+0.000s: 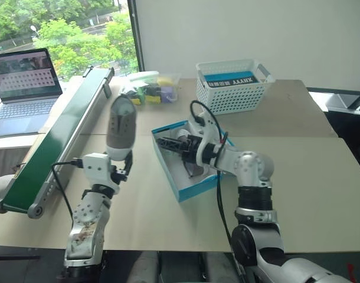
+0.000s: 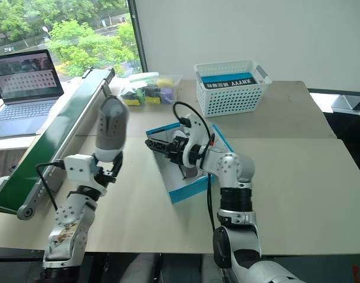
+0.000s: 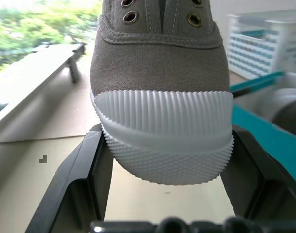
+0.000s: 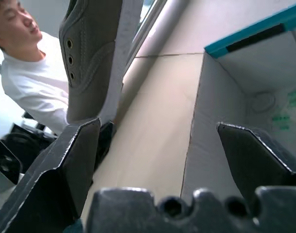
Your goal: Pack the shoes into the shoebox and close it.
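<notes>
Writing: the blue card lying in the white lattice basket (image 1: 232,86) is showing white letters that are not reading clearly; green print on the shoebox's inner white wall is too blurred to read.
Count: two shoes (image 1: 121,125) and one shoebox (image 1: 181,177) are showing, plus one basket and one laptop (image 1: 23,88).
Left gripper (image 1: 123,167): it is clamping one shoe by its toe, fingers closed against the ribbed off-white toe cap, and is holding it upright above the counter (image 1: 321,188) near the left edge, heel uppermost.
Right gripper (image 1: 163,143): its fingers are standing wide apart with nothing between them, and it is hovering over the far end of the shoebox.
Shoebox: it is lying open near the middle of the counter, teal outside and white inside, just right of the lifted shoe.
Basket: it is sitting towards the far edge.
Other: a person in a white shirt (image 4: 29,82) is showing in the right wrist view.
</notes>
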### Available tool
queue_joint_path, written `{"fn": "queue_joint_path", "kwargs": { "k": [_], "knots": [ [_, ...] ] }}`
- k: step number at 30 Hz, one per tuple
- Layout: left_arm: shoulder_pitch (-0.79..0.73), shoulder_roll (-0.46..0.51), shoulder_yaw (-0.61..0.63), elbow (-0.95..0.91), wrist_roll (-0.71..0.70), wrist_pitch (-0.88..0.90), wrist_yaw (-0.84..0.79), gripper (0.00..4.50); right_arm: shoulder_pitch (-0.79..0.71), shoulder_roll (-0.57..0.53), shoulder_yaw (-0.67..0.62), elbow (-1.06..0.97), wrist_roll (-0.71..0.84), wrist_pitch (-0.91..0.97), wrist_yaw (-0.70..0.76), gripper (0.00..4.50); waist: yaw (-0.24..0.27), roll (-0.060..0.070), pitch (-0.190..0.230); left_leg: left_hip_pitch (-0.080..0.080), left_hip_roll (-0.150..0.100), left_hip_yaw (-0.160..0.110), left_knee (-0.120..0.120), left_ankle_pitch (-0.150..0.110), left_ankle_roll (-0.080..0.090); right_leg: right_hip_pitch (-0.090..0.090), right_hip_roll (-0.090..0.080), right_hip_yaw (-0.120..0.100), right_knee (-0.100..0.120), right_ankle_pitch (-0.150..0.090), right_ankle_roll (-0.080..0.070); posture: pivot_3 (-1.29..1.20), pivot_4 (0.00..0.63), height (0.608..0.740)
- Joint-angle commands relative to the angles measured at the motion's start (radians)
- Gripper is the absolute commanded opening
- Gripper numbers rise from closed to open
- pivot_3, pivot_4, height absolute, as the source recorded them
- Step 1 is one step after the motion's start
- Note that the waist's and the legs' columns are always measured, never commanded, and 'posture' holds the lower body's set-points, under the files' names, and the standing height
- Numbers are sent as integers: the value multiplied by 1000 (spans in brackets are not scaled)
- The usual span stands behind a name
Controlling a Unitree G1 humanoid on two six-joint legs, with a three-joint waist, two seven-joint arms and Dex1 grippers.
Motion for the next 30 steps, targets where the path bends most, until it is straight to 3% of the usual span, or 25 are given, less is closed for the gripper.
{"fn": "queue_joint_path", "kwargs": {
  "k": [1, 16, 26, 29, 30],
  "knots": [
    [-45, -20, -33, -153, -95, 82, -18, 2863, -92, 90, -89, 0, 129, 54, -51, 4500, -8, 0, 0, 0, 0, 0, 0, 0, 0, -1, 0, 0, 1, 0, 0, 0, 150, 729],
    [-55, -13, -96, -222, -182, 211, -63, 2863, -147, 89, -107, 49, 274, -64, -173, 4500, -7, 1, 0, 2, 0, 1, 2, 0, 0, 3, 1, 0, 1, 0, 1, 0, 150, 729],
    [-58, -10, -107, -223, -187, 226, -77, 2863, -125, 73, -38, 20, 325, -103, -196, 4500, -6, 1, 0, 1, 0, 1, 2, 0, 0, 3, 1, 0, 1, -1, 1, 0, 150, 729],
    [-62, -13, -106, -219, -187, 231, -78, 2852, -117, 70, -26, 13, 341, -110, -200, 3772, -7, 1, 1, 1, 0, 1, 2, 0, 0, 3, 1, 0, 1, -1, 1, 0, 150, 729],
    [-64, -13, -106, -219, -187, 232, -78, 2852, -115, 69, -23, 11, 349, -113, -202, 3315, -7, 1, 1, 1, 0, 1, 2, 0, 0, 3, 1, 0, 1, -1, 1, 0, 150, 729]
  ]
}}
